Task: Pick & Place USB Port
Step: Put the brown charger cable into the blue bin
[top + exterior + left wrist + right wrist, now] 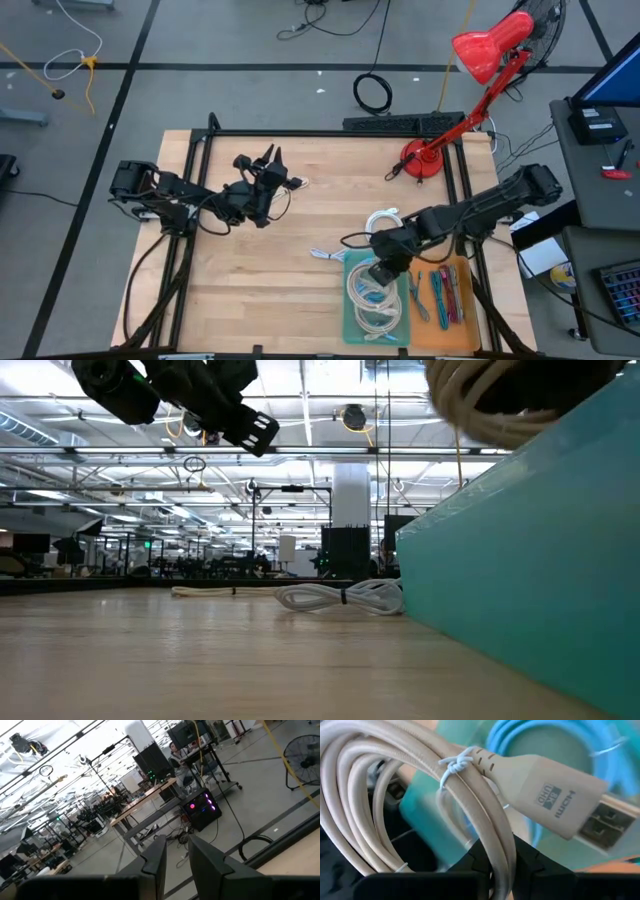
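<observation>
From above, I have the right gripper (385, 268) over the teal tray (349, 312) at the near right of the table. The tray holds coiled cables, and an orange tray (462, 320) of small tools sits just beside it. The left gripper (272, 160) waits raised, well apart toward the far left, so the right arm is the nearer one.

At table height, I see the teal tray's smooth, slab-sided wall (540, 560) filling the right side, with a beige cable coil (490, 405) hanging above it. A white cable bundle (340, 597) lies on the wood beyond.

Through the left wrist camera, the fingers (152, 865) stand slightly apart on nothing.

Through the right wrist camera, the fingers (480, 862) are pinched on a looped beige cable (365, 795), tied with thin wire. Its moulded plug (555, 800) points away from the grip, and a blue cable (540, 745) lies coiled below.
</observation>
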Robot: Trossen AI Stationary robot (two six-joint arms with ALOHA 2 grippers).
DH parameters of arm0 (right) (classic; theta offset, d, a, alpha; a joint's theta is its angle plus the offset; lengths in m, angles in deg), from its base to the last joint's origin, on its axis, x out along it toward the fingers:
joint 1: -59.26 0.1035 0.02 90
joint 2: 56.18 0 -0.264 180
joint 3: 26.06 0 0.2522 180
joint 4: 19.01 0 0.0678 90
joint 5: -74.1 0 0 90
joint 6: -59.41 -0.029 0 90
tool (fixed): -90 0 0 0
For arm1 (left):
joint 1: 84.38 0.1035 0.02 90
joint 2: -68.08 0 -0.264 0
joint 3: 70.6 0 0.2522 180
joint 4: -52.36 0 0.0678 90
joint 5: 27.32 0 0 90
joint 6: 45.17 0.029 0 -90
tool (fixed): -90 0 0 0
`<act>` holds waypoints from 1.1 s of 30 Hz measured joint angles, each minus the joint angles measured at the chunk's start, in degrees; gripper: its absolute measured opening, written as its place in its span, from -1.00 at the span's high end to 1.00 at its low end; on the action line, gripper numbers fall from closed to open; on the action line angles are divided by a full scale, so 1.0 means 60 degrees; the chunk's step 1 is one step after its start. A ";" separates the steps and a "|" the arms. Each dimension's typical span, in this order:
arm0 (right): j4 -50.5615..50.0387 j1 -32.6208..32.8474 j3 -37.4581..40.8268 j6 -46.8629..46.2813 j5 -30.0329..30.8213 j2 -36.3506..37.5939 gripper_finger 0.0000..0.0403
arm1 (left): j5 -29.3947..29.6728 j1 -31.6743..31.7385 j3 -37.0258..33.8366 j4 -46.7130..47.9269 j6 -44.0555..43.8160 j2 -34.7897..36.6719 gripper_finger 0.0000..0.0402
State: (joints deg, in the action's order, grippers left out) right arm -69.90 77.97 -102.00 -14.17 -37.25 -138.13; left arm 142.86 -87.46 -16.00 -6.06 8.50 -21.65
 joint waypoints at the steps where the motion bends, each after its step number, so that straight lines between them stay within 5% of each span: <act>1: -0.0032 -0.0070 0.0000 0.0068 0.0161 -0.0071 0.86 | -0.0080 0.0000 0.0000 0.0003 0.0004 0.0000 0.58; 17: 0.0077 -0.0513 0.1554 -0.0524 0.0335 -0.0278 0.86 | -0.0102 0.0000 0.0004 -0.0266 0.0430 0.0051 0.58; 26: 0.2228 -0.0551 0.2466 -0.0639 0.0255 -0.0266 0.86 | -0.0113 -0.0003 0.0004 -0.0270 0.0357 0.0051 0.58; 33: 0.2382 -0.0566 0.2627 -0.0770 0.0201 -0.0259 0.87 | -0.0117 -0.0002 0.0004 -0.0270 0.0353 0.0051 0.58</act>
State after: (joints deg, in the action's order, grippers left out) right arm -55.61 74.57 -86.24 -18.80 -36.04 -139.68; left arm 142.16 -87.47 -15.98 -7.68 10.62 -21.35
